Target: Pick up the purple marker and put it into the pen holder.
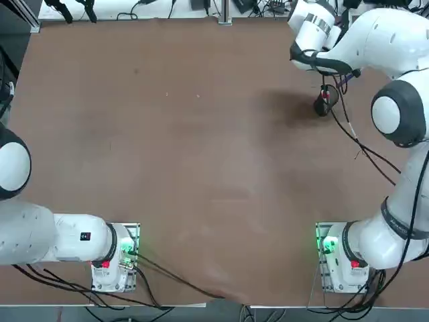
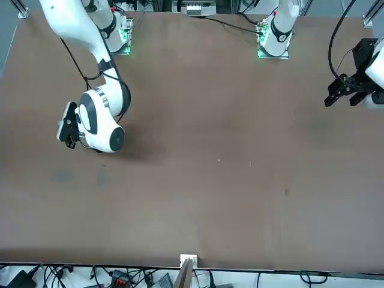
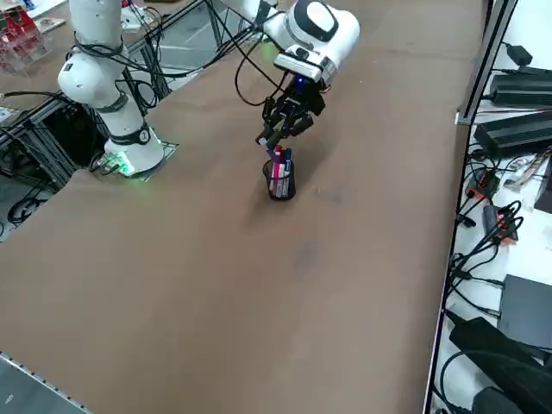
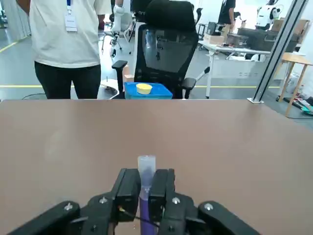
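From overhead, a bare brown table [image 1: 167, 147]; the pen holder [image 1: 323, 104] stands near its far right edge. From the side, the right gripper [image 3: 280, 138] hovers just above the holder. The wrist view shows the fingers [image 4: 128, 188] clamped on the purple marker [image 4: 145, 183].

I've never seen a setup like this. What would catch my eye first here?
Probably the white arm reaching to the table's far right corner, its claw shut on the purple marker. Just below it stands the pen holder, a small black cup with pens already in it. Beyond the table, a person stands beside a black office chair.
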You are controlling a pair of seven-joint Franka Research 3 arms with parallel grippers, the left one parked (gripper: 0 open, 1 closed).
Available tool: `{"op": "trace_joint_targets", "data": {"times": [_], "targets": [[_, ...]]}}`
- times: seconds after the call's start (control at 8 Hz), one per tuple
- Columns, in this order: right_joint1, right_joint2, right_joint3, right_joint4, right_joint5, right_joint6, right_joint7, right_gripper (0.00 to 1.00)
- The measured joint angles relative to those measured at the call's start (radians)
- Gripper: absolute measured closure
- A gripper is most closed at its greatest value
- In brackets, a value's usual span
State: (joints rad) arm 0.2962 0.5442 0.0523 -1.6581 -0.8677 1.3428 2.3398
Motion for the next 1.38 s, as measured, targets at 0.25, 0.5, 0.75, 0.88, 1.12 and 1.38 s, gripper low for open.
{"op": "trace_joint_targets", "data": {"times": [0.25, 0.5, 0.75, 0.88, 1.12, 1.38], "targets": [[0.014, 0.019, -0.001, 0.0, -0.001, -0.006, 0.018, 0.85], [0.036, 0.044, -0.001, 0.0, -0.001, -0.025, 0.025, 0.83], [0.044, 0.061, -0.002, 0.0, -0.014, -0.041, 0.032, 0.72], [0.054, 0.069, -0.002, 0.0, -0.029, -0.054, 0.033, 0.56], [0.068, 0.073, -0.003, 0.012, -0.036, -0.071, 0.034, 0.17], [0.068, 0.07, -0.005, 0.032, -0.036, -0.083, -0.016, 0.0]]}}
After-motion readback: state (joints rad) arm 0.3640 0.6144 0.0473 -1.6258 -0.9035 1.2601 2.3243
